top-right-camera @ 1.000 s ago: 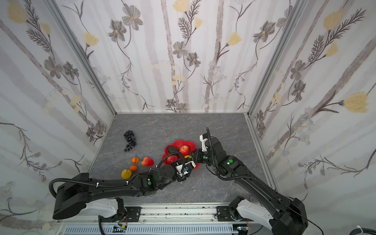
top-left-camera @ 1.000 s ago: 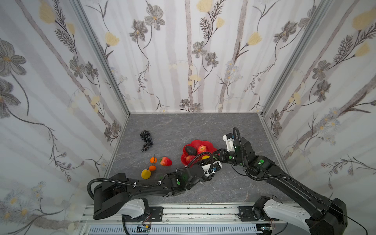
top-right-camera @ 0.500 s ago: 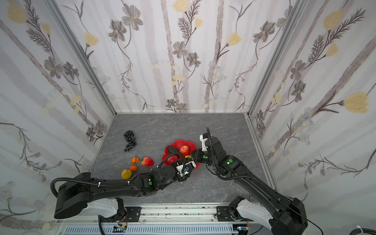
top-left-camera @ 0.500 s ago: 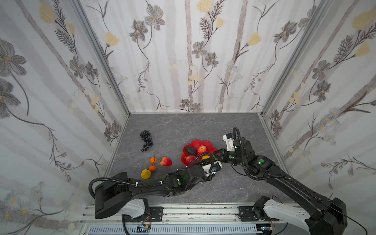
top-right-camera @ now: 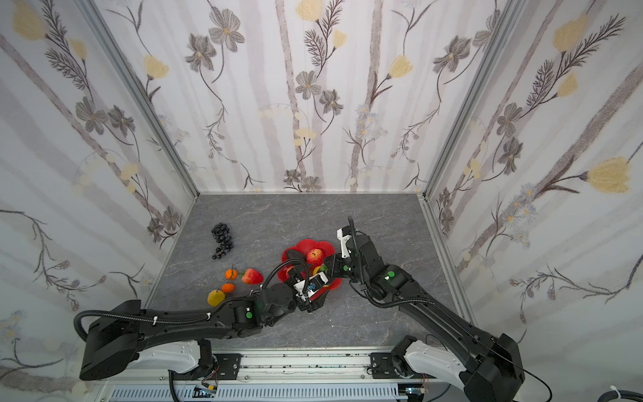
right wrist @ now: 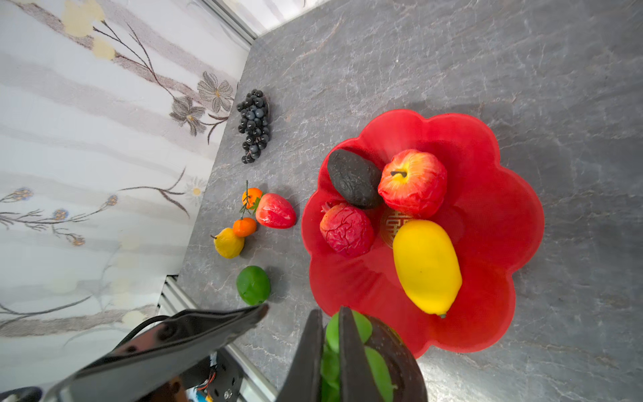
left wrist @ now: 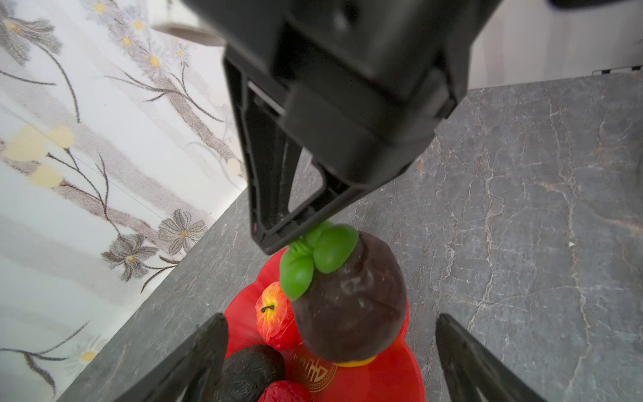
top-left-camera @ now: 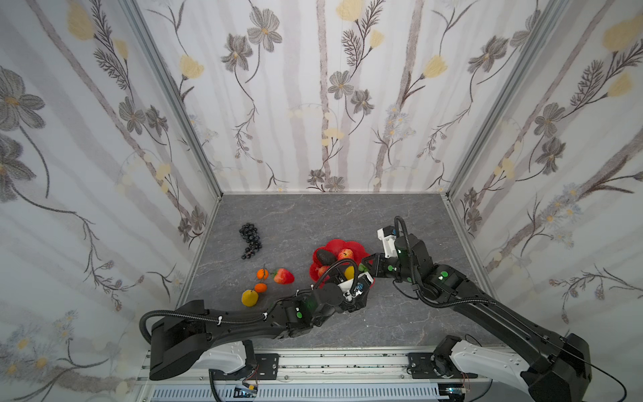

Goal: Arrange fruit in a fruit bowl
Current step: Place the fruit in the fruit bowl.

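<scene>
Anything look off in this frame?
Yes. The right end effector pinches the dark brown fruit only by its green leaf cap, so the fruit sits tilted over the red bowl. It is an odd, thin hold and probably insecure.

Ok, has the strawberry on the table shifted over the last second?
No. In a top view the strawberry lies where it did, still between the stemmed orange and the fruit bowl, same gap to the table edge.
</scene>
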